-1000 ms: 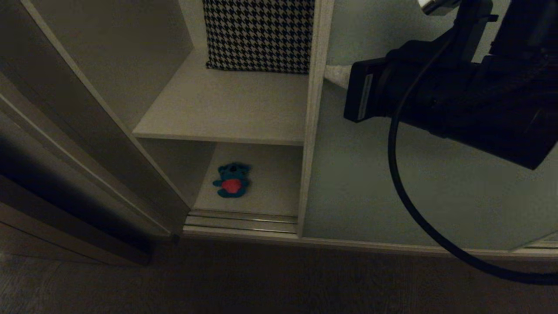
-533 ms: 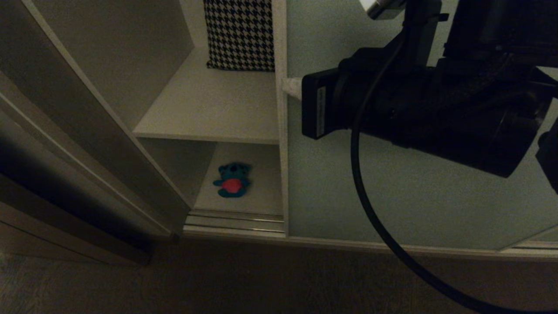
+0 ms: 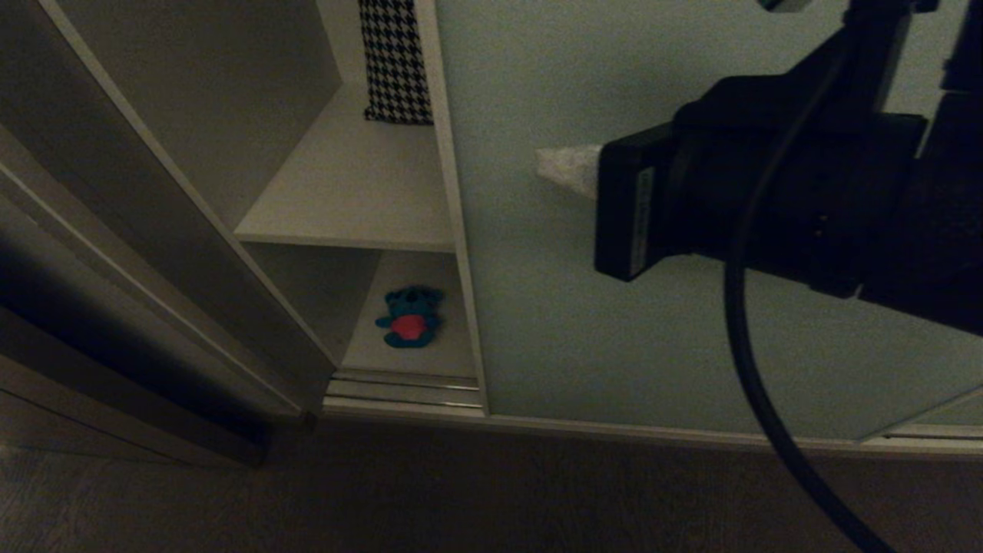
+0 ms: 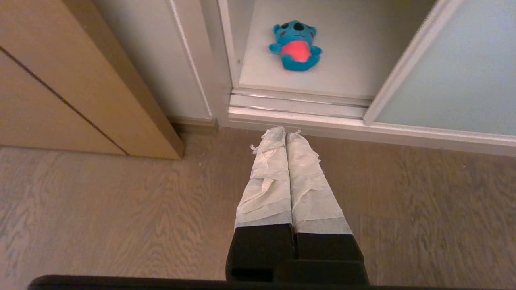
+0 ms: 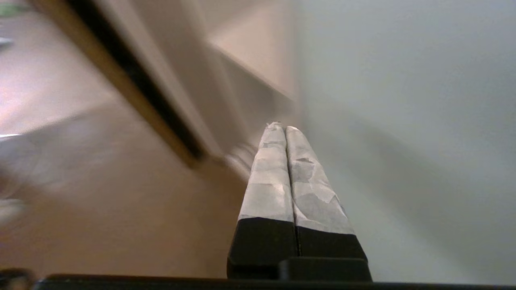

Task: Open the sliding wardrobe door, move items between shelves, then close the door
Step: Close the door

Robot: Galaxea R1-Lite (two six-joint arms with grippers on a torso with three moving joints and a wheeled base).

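The pale grey-green sliding wardrobe door (image 3: 599, 307) covers most of the wardrobe, and a narrow gap stays open at its left edge. My right gripper (image 3: 547, 163) is shut and empty, its taped tips close to the door's face (image 5: 403, 100), a little right of the beige frame edge. In that gap the blue plush toy (image 3: 409, 317) with a red belly lies on the lower white shelf (image 3: 407, 357). The upper shelf (image 3: 361, 192) is bare at the front. My left gripper (image 4: 285, 131) is shut, parked low over the floor in front of the blue toy (image 4: 296, 46).
A black-and-white houndstooth pillow (image 3: 393, 61) stands at the back of the upper shelf, mostly hidden by the door. A brown wooden side panel (image 3: 115, 253) flanks the opening on the left. The door track (image 3: 403, 388) and the wood floor (image 3: 461, 491) lie below.
The door has slid left, narrowing the opening and covering most of the pillow. My right gripper went left with its edge, then fell back to the right of it.
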